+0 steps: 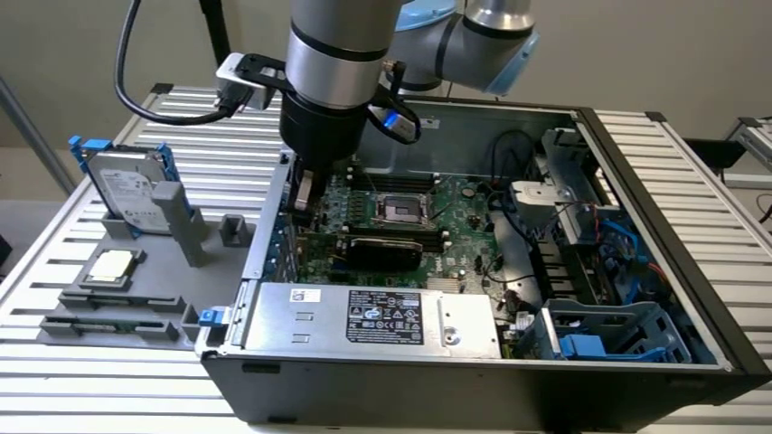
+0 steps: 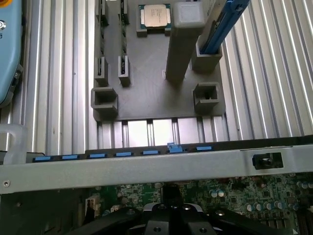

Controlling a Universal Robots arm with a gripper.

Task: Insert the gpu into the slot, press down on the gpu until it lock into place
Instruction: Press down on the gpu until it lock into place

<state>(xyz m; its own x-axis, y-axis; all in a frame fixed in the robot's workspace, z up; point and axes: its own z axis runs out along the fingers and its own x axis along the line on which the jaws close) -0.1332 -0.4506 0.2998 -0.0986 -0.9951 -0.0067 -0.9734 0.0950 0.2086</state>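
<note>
My fingers are clenched and empty, low over the board's rear edge inside the open computer case — pressing distance. The gpu lies flat just beside them, long axis running from the exterior view's left to right — apparently seated.

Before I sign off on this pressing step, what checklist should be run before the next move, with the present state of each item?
1. End effector shut: ok.
2. Gpu out of the end effector and lying along the motherboard: ok.
3. Gpu seated in the slot: cannot tell, the card covers it.
4. End effector above the gpu for pressing: not ok, it hangs over the board's edge, toward the exterior view's left of the card.
5. Black cables apart from the gpu: ok, they lie toward the exterior view's right.
</note>
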